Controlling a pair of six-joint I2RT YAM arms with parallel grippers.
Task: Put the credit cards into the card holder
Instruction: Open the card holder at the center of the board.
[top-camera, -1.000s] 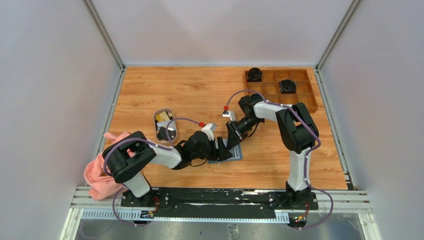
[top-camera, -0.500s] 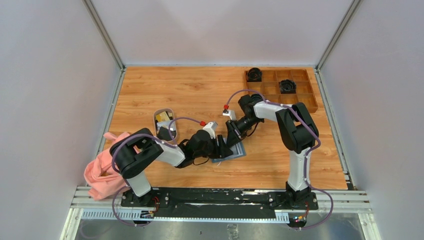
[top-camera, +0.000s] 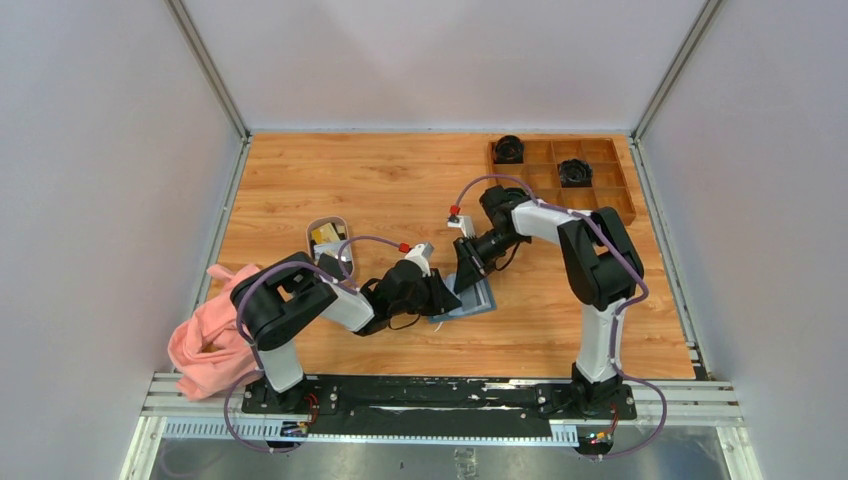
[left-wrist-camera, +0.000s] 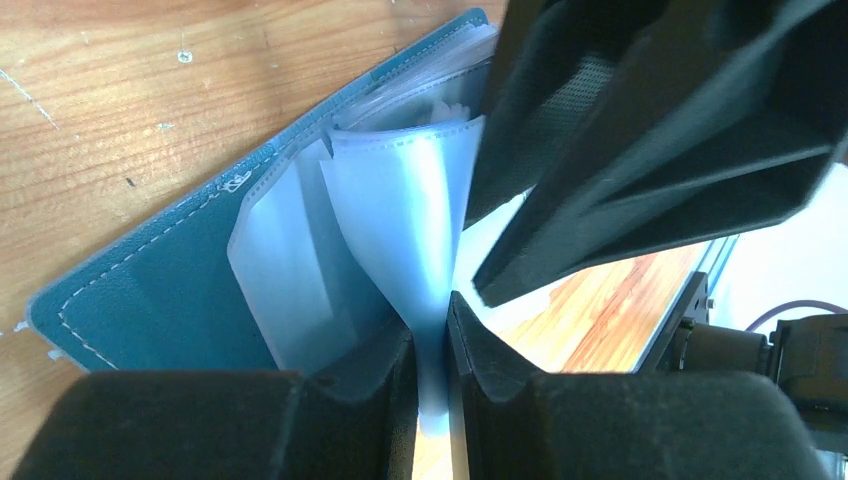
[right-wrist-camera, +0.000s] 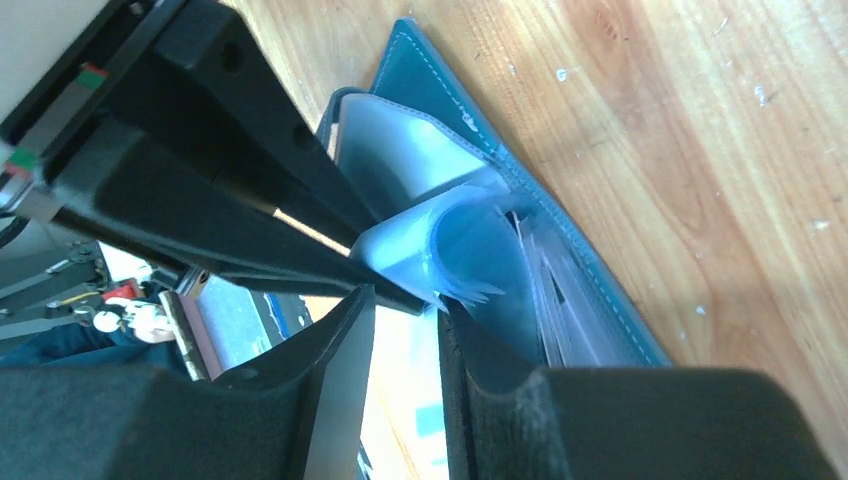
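Observation:
The teal card holder (top-camera: 472, 303) lies open on the table, its clear inner pockets fanned up. My left gripper (left-wrist-camera: 432, 345) is shut on one clear pocket sleeve (left-wrist-camera: 400, 210), pinching its edge upright beside the teal cover (left-wrist-camera: 150, 290). My right gripper (right-wrist-camera: 405, 305) stands open over the holder (right-wrist-camera: 430, 60), one finger against the sleeves (right-wrist-camera: 470, 240); only a pale, glaring blur shows in its gap. Both grippers meet at the holder in the top view, left (top-camera: 447, 297) and right (top-camera: 468, 272). The credit cards (top-camera: 322, 236) lie in a small oval dish (top-camera: 311, 228).
A pink cloth (top-camera: 205, 345) is heaped at the near left edge by the left arm's base. A brown wooden compartment tray (top-camera: 612, 195) stands at the far right with two black round items (top-camera: 508, 149) in it. Grey walls close in the table.
My left gripper's jaws have closed onto the clear pocket sleeve, and the left gripper has stayed at the holder. The right arm has barely shifted.

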